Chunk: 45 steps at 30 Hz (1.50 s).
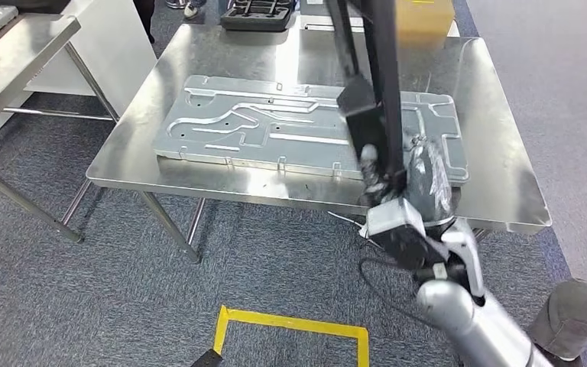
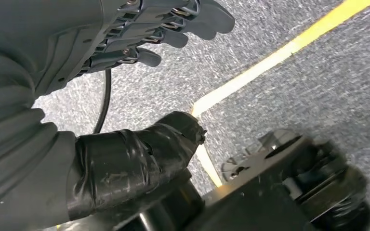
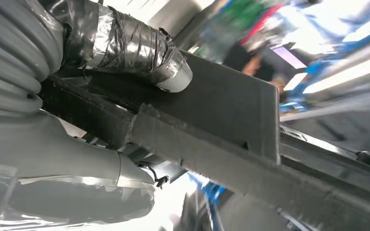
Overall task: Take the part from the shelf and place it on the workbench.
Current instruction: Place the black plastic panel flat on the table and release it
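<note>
My right hand [image 1: 416,180] grips a long black part [image 1: 374,92] near its lower end. The part stands nearly upright over the near right side of the steel workbench [image 1: 489,99] and runs up out of the head view. In the right wrist view the taped thumb [image 3: 125,45] presses on the black part [image 3: 221,110], with the other fingers wrapped beneath it. A large pressed metal plate [image 1: 275,126] lies flat on the workbench, to the left of the hand. My left hand [image 2: 125,48] hangs over the carpet, fingers apart, holding nothing.
A black tray [image 1: 256,15] and a yellow box [image 1: 424,19] sit at the workbench's far edge. Another steel table [image 1: 15,53] stands at the left. Yellow tape [image 1: 290,321] marks the carpet near me. A person's knee [image 1: 573,313] is at the lower right.
</note>
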Motion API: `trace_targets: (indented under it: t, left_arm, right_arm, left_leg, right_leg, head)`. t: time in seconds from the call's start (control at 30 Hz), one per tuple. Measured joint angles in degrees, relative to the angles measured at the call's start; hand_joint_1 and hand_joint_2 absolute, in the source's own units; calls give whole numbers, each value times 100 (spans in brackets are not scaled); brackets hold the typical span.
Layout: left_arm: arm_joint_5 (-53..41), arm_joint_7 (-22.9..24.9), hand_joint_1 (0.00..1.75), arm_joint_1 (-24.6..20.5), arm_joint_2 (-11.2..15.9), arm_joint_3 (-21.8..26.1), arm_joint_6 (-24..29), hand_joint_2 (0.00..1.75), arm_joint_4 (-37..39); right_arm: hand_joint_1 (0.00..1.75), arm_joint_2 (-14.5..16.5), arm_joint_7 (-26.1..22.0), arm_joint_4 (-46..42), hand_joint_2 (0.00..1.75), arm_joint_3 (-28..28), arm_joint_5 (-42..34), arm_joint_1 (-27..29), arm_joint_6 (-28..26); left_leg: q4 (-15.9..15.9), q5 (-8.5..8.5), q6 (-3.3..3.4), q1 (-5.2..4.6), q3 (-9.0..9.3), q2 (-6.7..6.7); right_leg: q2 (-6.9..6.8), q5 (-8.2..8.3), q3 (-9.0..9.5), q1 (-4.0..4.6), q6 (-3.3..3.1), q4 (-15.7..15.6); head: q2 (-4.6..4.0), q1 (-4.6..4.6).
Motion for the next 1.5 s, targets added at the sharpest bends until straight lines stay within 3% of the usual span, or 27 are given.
trace_targets:
  t: [0.03, 0.13, 0.2, 0.27, 0.33, 0.37, 0.43, 0.5, 0.53, 0.57, 0.6, 0.67, 0.7, 0.83, 0.9, 0.97, 1.0, 1.03, 1.07, 1.17, 1.23, 1.33, 1.4, 1.47, 1.5]
  left_arm:
    - [-2, -4, 0, -2, 0, -1, -13, 175, 0]
    - [-1, -21, 0, -27, 4, -2, -32, 175, 0]
    - [7, -32, 0, -50, 8, -2, -40, 175, 0]
    - [28, -50, 0, -62, 6, -2, -59, 175, 0]
    - [46, -68, 0, -74, -5, -2, -80, 175, 0]
    - [50, -74, 0, -81, -11, -2, -87, 175, 0]
    - [57, -80, 0, -89, -15, -2, -91, 175, 0]
    - [63, -82, 0, -92, -20, -2, -96, 175, 0]
    - [65, -83, 0, -93, -28, -2, -101, 175, 0]
    - [66, -85, 0, -94, -38, -2, -107, 175, 0]
    - [67, -89, 0, -96, -49, -2, -113, 175, 0]
    - [68, -98, 0, -109, -61, -2, -120, 175, 0]
    - [68, -104, 0, -116, -62, -2, -121, 175, 0]
    - [67, -115, 0, -131, -59, -2, -121, 175, 0]
    - [67, -115, 0, -144, -57, -1, -121, 175, 0]
    - [68, -115, 0, -153, -62, -1, -122, 175, 0]
    - [69, -115, 0, -152, -66, -1, -122, 175, 0]
    - [74, -115, 0, -150, -69, -2, -123, 175, 0]
    - [82, -115, 0, -149, -71, -2, -123, 175, 0]
    - [102, -115, 0, -163, -60, -2, -124, 175, 0]
    - [99, -113, 0, -170, -50, -2, -129, 175, 0]
    - [73, -101, 0, -172, -57, -2, -137, 175, 0]
    - [58, -95, 0, -189, -68, -2, -137, 175, 0]
    - [52, -86, 0, -203, -78, -2, -136, 175, 0]
    - [51, -79, 0, -203, -84, -2, -137, 175, 0]
  right_arm:
    - [175, -119, 230, 80, 175, -44, 187, -121, 135]
    - [175, -464, 762, 245, 175, -170, 560, -433, 544]
    - [175, -698, 1018, 325, 175, -239, 732, -631, 805]
    - [175, -941, 1255, 399, 175, -273, 898, -804, 1085]
    - [175, -1208, 1449, 479, 175, -316, 1050, -920, 1347]
    - [175, -1338, 1518, 519, 175, -337, 1113, -971, 1449]
    - [175, -1549, 1613, 600, 175, -360, 1224, -1062, 1614]
    - [175, -1696, 1679, 666, 175, -360, 1271, -1098, 1732]
    - [175, -1756, 1713, 695, 175, -360, 1260, -1104, 1781]
    - [175, -1812, 1748, 723, 175, -360, 1218, -1115, 1821]
    - [175, -1868, 1781, 751, 175, -360, 1159, -1133, 1848]
    - [175, -1965, 1826, 809, 175, -361, 1040, -1184, 1870]
    - [175, -2008, 1839, 838, 175, -363, 1004, -1197, 1871]
    - [175, -2130, 1879, 940, 175, -367, 953, -1199, 1870]
    - [175, -2167, 1879, 969, 175, -368, 948, -1206, 1868]
    - [175, -2189, 1881, 1000, 175, -368, 935, -1203, 1868]
    - [175, -2197, 1885, 1020, 175, -368, 919, -1197, 1866]
    - [175, -2207, 1893, 1042, 175, -368, 899, -1192, 1863]
    - [175, -2218, 1904, 1063, 175, -368, 875, -1185, 1857]
    - [175, -2277, 1937, 1124, 175, -385, 774, -1164, 1783]
    - [175, -2308, 1917, 1160, 175, -407, 710, -1138, 1678]
    - [175, -2316, 1840, 1197, 175, -414, 786, -1111, 1666]
    - [175, -2317, 1815, 1212, 175, -413, 917, -1146, 1721]
    - [175, -2310, 1810, 1227, 175, -401, 1005, -1180, 1754]
    - [175, -2303, 1810, 1237, 175, -386, 1027, -1180, 1758]
  left_leg:
    - [-126, 141, 16, -1, 38, 1]
    - [-1191, 649, 122, -26, 514, 12]
    - [-1526, 709, 174, -66, 663, 18]
    - [-1564, 727, 211, -80, 674, 12]
    - [-1645, 768, 269, -49, 717, 7]
    - [-1681, 788, 294, -30, 737, 6]
    - [-1691, 794, 320, -25, 743, 3]
    - [-1674, 780, 332, -29, 741, 1]
    - [-1660, 768, 332, -28, 742, -2]
    - [-1638, 752, 325, -26, 743, -6]
    - [-1605, 726, 308, -26, 740, -11]
    - [-1528, 674, 252, -44, 710, -22]
    - [-1500, 658, 226, -55, 692, -27]
    - [-1407, 585, 135, -55, 641, -23]
    - [-982, 332, 71, -36, 444, -2]
    - [-247, 12, 38, -25, 79, 6]
    - [21, -55, 38, -23, -64, 7]
    - [98, -17, 53, -25, -117, 8]
    - [-50, 122, 83, -32, -58, 7]
    - [-1150, 623, 270, -92, 469, 16]
    - [-1483, 680, 341, -138, 629, 26]
    - [-1622, 744, 352, -121, 694, 27]
    - [-1736, 802, 374, -78, 761, 33]
    - [-1747, 805, 391, -80, 773, 31]
    - [-1736, 797, 389, -76, 773, 27]
  right_leg:
    - [-1, -5, 2, 7, 0, 8]
    - [-7, -15, 5, 31, 25, 16]
    - [-9, -2, -12, 29, 79, 3]
    - [-8, 14, -9, 22, 157, -30]
    - [-3, -74, -43, 18, 223, 69]
    - [1, -198, -136, 20, 246, 271]
    - [6, -536, -491, 9, 275, 987]
    - [6, -677, -781, 0, 297, 1535]
    - [5, -596, -798, -10, 305, 1529]
    - [5, -425, -705, -23, 311, 1303]
    - [4, -211, -534, -41, 318, 916]
    - [16, 20, -217, -44, 302, 263]
    - [23, 43, -146, -39, 279, 112]
    - [29, 35, -142, -40, 138, 89]
    - [21, 38, -131, -49, 78, 77]
    - [15, 30, -132, -35, 50, 77]
    - [14, 27, -130, -24, 44, 78]
    - [15, 23, -127, -10, 39, 78]
    - [17, 20, -120, 6, 35, 78]
    - [18, 9, -96, 43, 39, 74]
    - [10, 10, -101, 31, 77, 63]
    - [8, -14, -117, 19, 163, 75]
    - [14, -222, -268, 18, 203, 408]
    - [17, -537, -593, -14, 243, 1101]
    - [16, -617, -737, -35, 270, 1386]
  head:
    - [0, 1]
    - [0, 4]
    - [0, 4]
    - [0, 1]
    - [0, 15]
    - [0, 31]
    - [0, 55]
    - [0, 59]
    - [0, 60]
    - [0, 61]
    - [0, 61]
    - [0, 58]
    - [0, 55]
    - [0, 43]
    - [0, 22]
    - [0, 9]
    - [0, 9]
    - [0, 8]
    - [0, 8]
    - [0, 17]
    - [0, 21]
    - [0, 23]
    - [1, 42]
    - [1, 55]
    - [0, 59]
